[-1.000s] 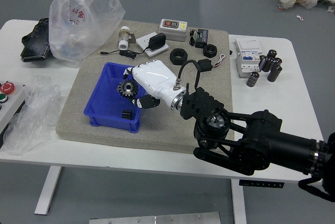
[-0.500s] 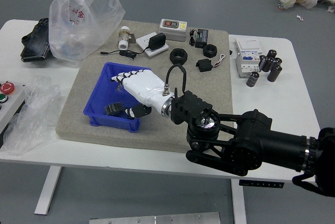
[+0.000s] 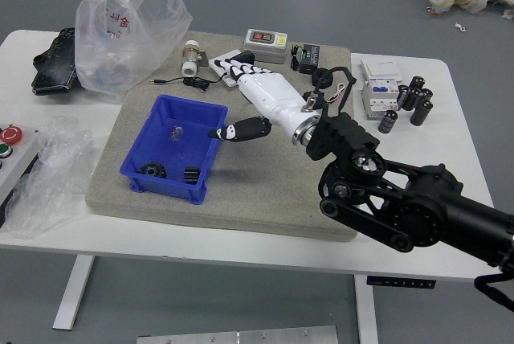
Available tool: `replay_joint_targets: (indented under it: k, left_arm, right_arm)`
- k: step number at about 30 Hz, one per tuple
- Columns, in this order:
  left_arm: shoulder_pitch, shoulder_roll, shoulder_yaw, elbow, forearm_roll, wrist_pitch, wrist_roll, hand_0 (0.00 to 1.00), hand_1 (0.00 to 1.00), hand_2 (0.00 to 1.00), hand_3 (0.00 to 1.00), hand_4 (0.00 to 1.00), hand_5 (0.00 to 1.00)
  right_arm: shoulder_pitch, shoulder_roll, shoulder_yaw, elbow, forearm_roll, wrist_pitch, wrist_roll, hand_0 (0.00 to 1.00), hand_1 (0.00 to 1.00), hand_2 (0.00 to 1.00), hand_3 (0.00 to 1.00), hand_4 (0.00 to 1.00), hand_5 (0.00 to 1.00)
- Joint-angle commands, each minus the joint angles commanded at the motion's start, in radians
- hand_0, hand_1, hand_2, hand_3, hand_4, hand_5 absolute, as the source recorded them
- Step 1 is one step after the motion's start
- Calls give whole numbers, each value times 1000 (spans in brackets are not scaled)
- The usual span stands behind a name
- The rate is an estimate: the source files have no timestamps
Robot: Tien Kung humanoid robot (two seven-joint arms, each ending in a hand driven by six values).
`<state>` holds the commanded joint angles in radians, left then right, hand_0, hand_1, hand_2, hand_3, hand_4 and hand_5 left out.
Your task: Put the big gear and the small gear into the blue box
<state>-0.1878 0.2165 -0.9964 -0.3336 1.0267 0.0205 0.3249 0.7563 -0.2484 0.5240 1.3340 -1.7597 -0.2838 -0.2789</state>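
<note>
In the head view, the robot's right hand (image 3: 271,96) is released, its fingers stretched out and apart from the thumb, which points toward the right rim of the blue box (image 3: 171,187). Inside the box, near its front wall, a black gear (image 3: 152,169) lies to the left of a dark ribbed piece (image 3: 191,174), with a small shiny piece (image 3: 177,133) farther back.
</note>
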Motion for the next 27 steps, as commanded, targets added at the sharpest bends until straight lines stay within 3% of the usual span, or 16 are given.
replay_joint_targets:
  k: [5,6,8,11,12,19,23,24,27]
  left_arm:
    - [5,3,9,2,-10,1,-7,605,484,512,656,689,226]
    - [6,3,10,3,-11,1,-7,605,483,512,655,687,224]
    - [10,0,13,4,-15,1,-9,605,483,512,655,687,224]
    - [15,-3,17,5,-24,3,-12,605,483,512,655,687,224]
    - [15,-4,18,5,-25,3,-13,605,483,512,655,686,223]
    - [11,-5,34,9,-41,4,-24,605,451,507,654,684,222]
    - [4,-7,48,12,-49,3,-33,605,416,504,653,684,222]
    - [4,-7,49,12,-46,1,-33,605,416,504,653,684,222]
    - [2,-8,39,10,-20,-10,-22,605,416,504,653,684,222]
  right_arm:
    - [-120,-89,123,58,141,-16,103,851,978,998,998,998,552]
    - [-145,-100,148,68,168,-17,124,886,992,998,998,987,633]
    - [-208,-116,208,91,212,-19,175,886,992,998,998,987,633]
    - [-295,-124,292,106,184,-12,224,886,992,998,998,987,633]
    - [-317,-125,313,104,175,-9,231,866,896,940,990,960,660]
    - [-483,-119,492,84,229,-4,294,844,872,906,949,947,659]
    - [-524,-119,587,78,314,-2,342,844,872,906,949,947,659]
    - [-529,-119,607,74,333,-1,353,803,818,864,884,954,654]
    - [-540,-117,664,48,398,8,385,803,818,864,884,954,654]
